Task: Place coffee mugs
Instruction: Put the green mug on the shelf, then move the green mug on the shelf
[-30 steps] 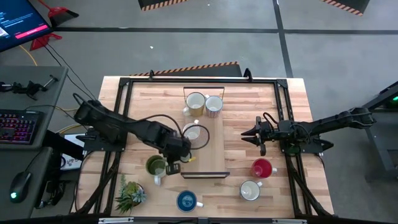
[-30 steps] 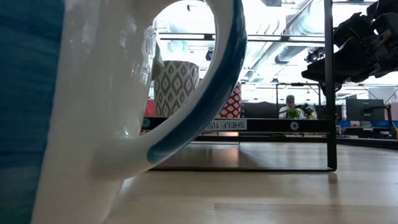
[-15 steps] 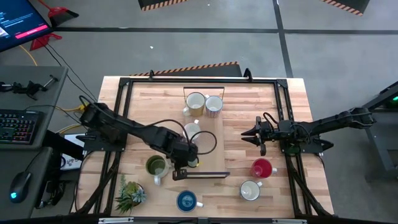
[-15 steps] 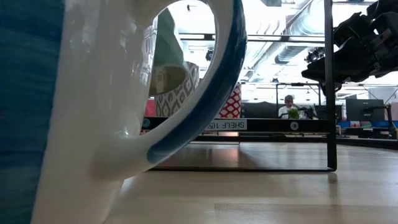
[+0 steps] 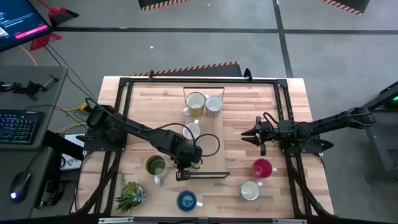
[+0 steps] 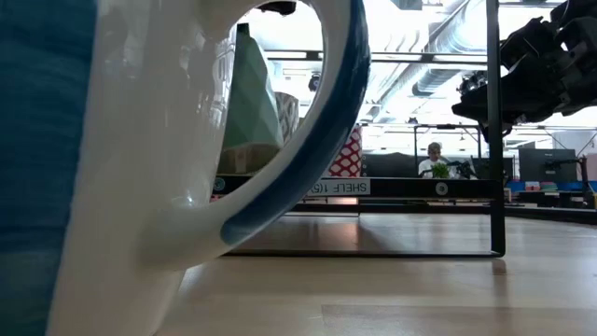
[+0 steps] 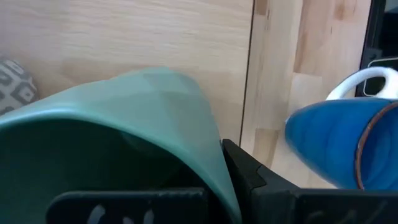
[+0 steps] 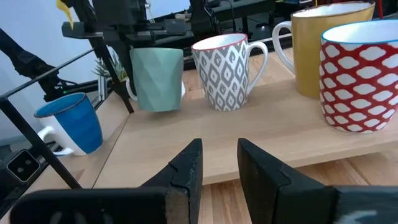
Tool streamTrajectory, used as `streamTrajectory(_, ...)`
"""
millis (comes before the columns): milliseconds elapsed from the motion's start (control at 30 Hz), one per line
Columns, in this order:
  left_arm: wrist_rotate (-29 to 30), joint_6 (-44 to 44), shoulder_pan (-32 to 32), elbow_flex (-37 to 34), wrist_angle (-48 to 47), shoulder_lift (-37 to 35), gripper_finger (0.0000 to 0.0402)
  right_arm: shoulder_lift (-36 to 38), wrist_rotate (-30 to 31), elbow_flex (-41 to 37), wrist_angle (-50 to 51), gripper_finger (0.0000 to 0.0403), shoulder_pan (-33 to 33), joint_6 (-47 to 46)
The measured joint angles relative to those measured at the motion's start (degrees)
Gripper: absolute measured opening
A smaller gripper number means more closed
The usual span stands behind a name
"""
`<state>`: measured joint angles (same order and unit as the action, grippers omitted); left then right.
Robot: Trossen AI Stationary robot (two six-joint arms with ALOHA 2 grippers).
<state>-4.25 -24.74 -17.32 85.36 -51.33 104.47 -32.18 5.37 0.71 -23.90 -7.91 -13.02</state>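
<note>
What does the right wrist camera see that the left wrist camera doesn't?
Only the right wrist view shows the yellow mug and the red-patterned mug. Only the left wrist view shows the teal mug from right up close, at that arm's own fingers. Both show the teal mug, the blue mug and the grey-patterned mug.

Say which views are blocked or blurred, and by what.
Low view: the blue mug sits against the lens, blurred, filling the left half; bright ceiling lights wash out the background. Left wrist view: the teal mug blocks the lower left, soft. High and right wrist views: clear.
</note>
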Motion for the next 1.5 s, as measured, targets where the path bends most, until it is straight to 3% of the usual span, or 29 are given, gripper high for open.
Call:
streamTrajectory(500,0.33,1.02,0.18,0.04,1.62,0.59,0.0006,0.02,0.00,0.00,-0.33,0.0083,-0.01,0.62)
streamTrajectory(967,0.35,-0.27,1.57,0.32,2.05,0.59,0.0062,0.02,-0.02,0.00,-0.24,0.0083,-0.02,0.62)
streamTrajectory(1333,1.19,1.48,0.60,7.46,-1.10,0.48,0.0066,0.01,-1.34,0.00,0.63,0.0083,0.00,0.54)
streamTrajectory(1500,7.27,1.30,-0.02,11.19,-9.07,0.48,0.0067,0.02,-1.53,0.00,0.81,0.0083,0.00,0.44)
